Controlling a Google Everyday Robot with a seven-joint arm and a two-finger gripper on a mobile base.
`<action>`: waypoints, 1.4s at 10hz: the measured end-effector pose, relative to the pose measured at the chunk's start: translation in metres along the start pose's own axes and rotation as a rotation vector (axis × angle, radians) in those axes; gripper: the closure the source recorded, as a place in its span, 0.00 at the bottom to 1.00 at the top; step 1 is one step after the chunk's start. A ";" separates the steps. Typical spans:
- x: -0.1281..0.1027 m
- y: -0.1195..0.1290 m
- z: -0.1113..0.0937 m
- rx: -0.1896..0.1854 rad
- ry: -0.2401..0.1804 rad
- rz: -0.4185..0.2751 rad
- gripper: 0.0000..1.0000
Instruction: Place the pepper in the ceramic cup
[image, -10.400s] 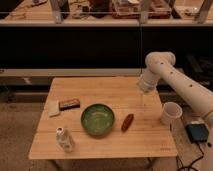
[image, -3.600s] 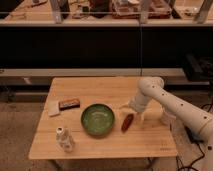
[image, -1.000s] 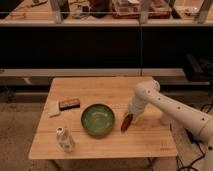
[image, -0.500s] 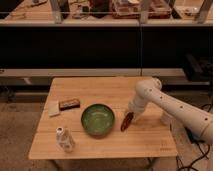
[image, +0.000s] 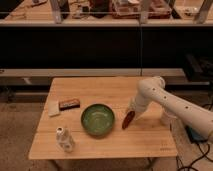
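Note:
The dark red-brown pepper (image: 127, 120) is right of the green bowl, tilted, with its upper end at my gripper (image: 131, 109). The gripper reaches down from the white arm at the right and is shut on the pepper's top. The pepper's lower tip is at or just above the table top; I cannot tell which. The white ceramic cup (image: 167, 118) stands near the table's right edge, partly hidden behind the arm.
A green bowl (image: 97, 120) sits mid-table. A brown block (image: 69, 103) and a white card (image: 52, 108) lie at the left, and a small white bottle (image: 64, 138) stands at the front left. The wooden table (image: 100, 87) backs onto dark shelving.
The gripper has moved down and sideways and closed on the pepper, tilting the pepper more upright. Nothing else has moved.

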 end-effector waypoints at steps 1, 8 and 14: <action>-0.001 0.000 -0.005 0.004 0.009 -0.005 0.58; -0.001 0.007 -0.079 0.049 0.162 -0.042 0.58; 0.021 0.016 -0.158 0.149 0.192 0.031 0.58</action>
